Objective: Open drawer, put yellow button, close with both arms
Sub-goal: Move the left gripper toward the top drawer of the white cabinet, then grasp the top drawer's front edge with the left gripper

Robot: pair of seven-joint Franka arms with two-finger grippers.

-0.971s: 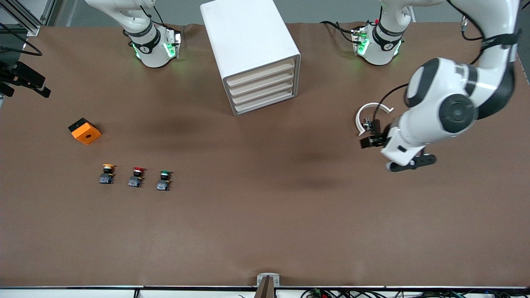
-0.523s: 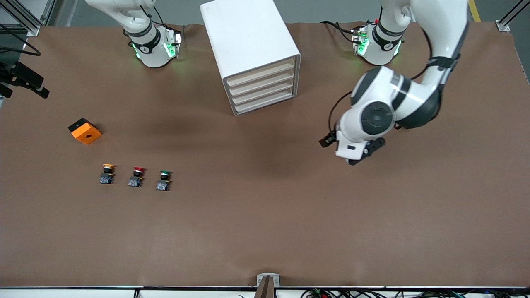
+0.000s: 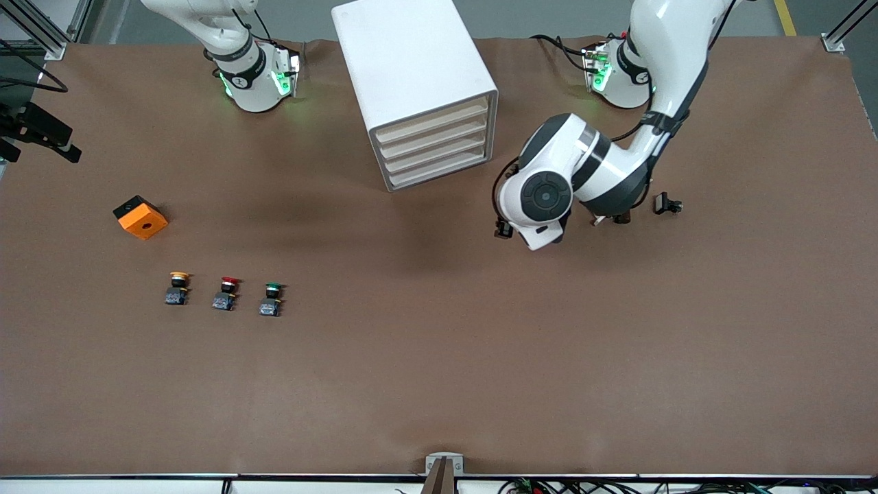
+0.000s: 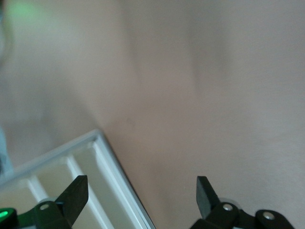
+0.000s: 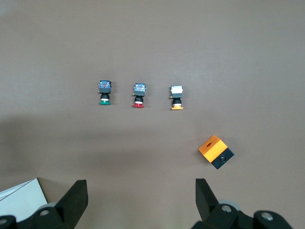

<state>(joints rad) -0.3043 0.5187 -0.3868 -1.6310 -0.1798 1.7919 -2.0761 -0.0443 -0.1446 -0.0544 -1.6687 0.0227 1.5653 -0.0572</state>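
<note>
The left gripper (image 4: 138, 193), jaws wide and empty, hangs just beside the cabinet (image 3: 418, 82), facing the shut drawer (image 3: 433, 118).

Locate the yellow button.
The yellow button lies on the table toward the right arm's end, beside the red button, nearer the front camera than the orange cube.

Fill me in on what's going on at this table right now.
Nothing is being handled yet. The left tool, open and empty, hovers beside the white cabinet, whose top drawer is shut. The right tool, also open, hangs high above the table. The yellow button sits in a row with a red button and a green button, nearer the front camera than the orange cube, at the right arm's end.
</note>
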